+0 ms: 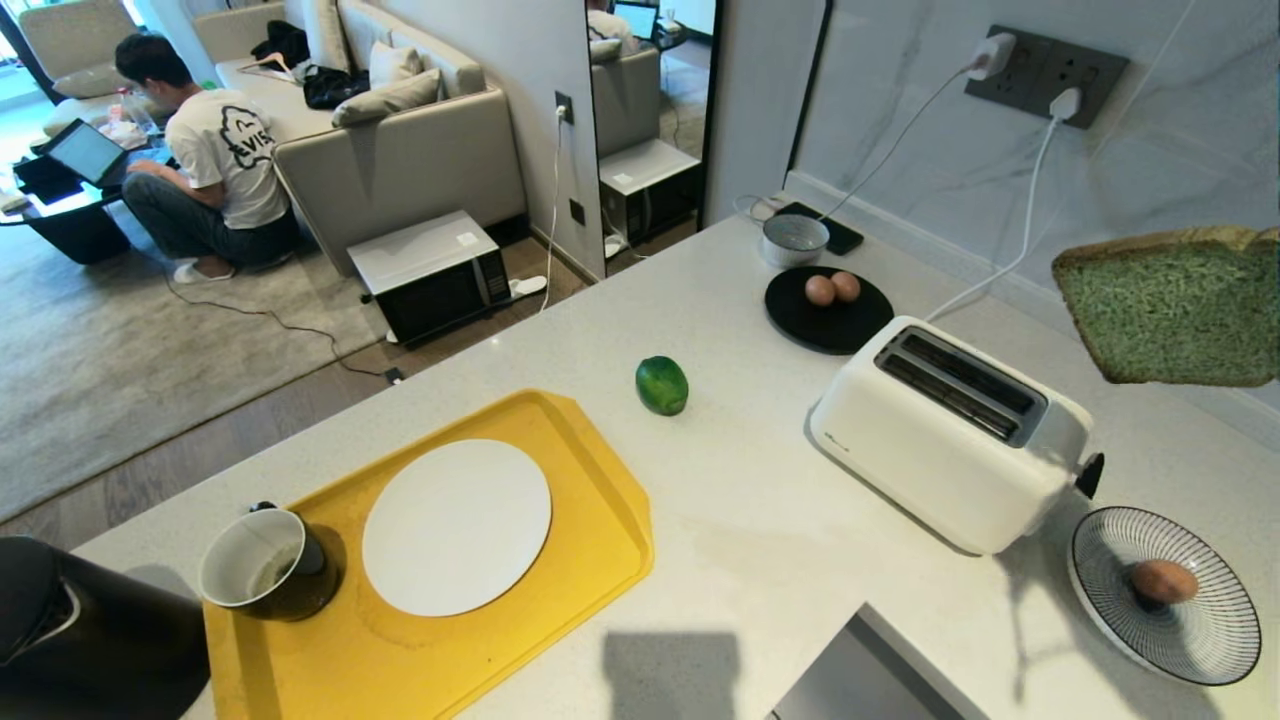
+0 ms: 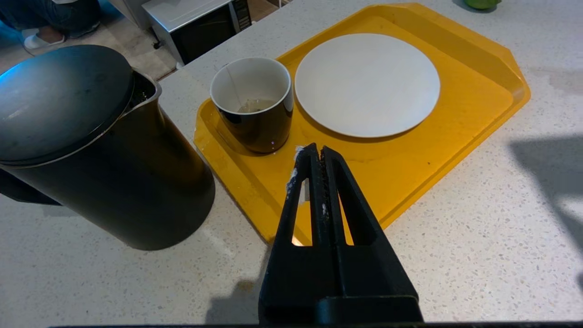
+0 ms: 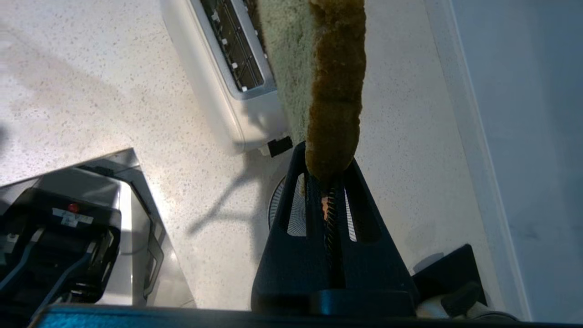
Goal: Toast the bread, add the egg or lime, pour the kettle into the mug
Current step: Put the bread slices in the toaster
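Note:
The bread [image 1: 1170,310], a pale green slice with tan crust, hangs in the air to the right of and above the white toaster [image 1: 950,430]. My right gripper [image 3: 329,171] is shut on the bread's crust edge [image 3: 337,82], with the toaster's slots [image 3: 232,54] below. The lime [image 1: 661,385] lies on the counter. Two eggs [image 1: 832,289] sit on a black plate, and another egg [image 1: 1163,581] lies on a striped plate. The black kettle [image 2: 91,146] stands beside the mug [image 2: 253,102]. My left gripper [image 2: 317,152] is shut and empty, over the tray near the mug.
The mug and a white plate [image 1: 455,525] sit on a yellow tray [image 1: 560,640]. A grey-white bowl [image 1: 795,240] and charger cables lie by the marble wall. A metal surface [image 1: 860,670] juts in at the counter's front edge. A person sits on the floor far left.

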Controlling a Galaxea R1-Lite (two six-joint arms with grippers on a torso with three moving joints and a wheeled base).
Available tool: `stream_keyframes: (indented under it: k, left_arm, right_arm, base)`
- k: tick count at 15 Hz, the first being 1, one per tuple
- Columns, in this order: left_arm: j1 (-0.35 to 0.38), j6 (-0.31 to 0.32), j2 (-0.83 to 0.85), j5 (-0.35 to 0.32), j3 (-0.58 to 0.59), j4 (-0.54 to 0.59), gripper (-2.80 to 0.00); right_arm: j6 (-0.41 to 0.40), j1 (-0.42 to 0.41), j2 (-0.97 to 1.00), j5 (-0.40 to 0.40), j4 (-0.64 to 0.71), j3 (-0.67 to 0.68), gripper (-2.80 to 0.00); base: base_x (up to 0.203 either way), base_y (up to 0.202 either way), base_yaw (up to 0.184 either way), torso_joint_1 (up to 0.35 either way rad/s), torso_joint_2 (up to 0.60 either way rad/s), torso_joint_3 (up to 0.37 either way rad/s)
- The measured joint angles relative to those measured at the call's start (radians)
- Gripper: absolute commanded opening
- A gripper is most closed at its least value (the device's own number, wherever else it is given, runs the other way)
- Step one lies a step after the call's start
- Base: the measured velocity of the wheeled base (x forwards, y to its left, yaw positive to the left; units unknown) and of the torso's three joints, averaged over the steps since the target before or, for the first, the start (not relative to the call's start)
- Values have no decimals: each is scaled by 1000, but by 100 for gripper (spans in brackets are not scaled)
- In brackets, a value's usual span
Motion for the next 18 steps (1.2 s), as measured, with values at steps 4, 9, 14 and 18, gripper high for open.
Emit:
stream_keyframes:
  k: [4,9,14,18]
  left_arm:
    - [0,-17,0,1,0,0,-280]
    - [0,-20,0,1,0,0,-280]
    - [0,-19,0,7,0,0,-280]
    - [0,-20,0,14,0,0,-280]
  right_arm:
    - [-11,-20,8,3,6,0,-280]
    - [-15,-42,4,11,7,8,-280]
    - [-15,-60,-7,20,7,8,-280]
    - [-15,-61,-13,19,7,8,-280]
  base:
    - [0,0,0,0,0,0]
    - [0,0,0,0,0,0]
    - [0,0,0,-1,1,-39]
    - [0,0,0,5,5,-84]
